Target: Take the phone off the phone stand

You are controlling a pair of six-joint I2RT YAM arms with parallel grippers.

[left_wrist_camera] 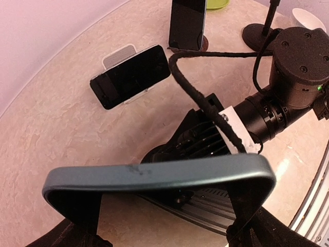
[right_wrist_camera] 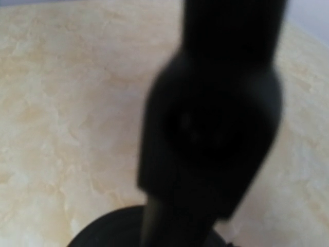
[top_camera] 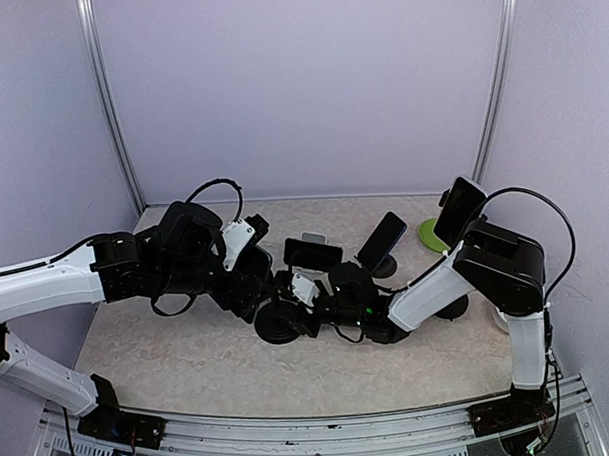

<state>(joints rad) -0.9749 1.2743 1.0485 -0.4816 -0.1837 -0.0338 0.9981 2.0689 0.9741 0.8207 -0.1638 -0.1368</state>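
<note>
My left pincer [left_wrist_camera: 159,218] pinches the phone [left_wrist_camera: 154,177] across its width, right above the phone stand [right_wrist_camera: 211,118]. Right pincer [top_camera: 303,292] is close against the stand's stem; view is blurred, can't tell its grip. Step looks like placement. Next: let go of the phone, stand held down.
</note>
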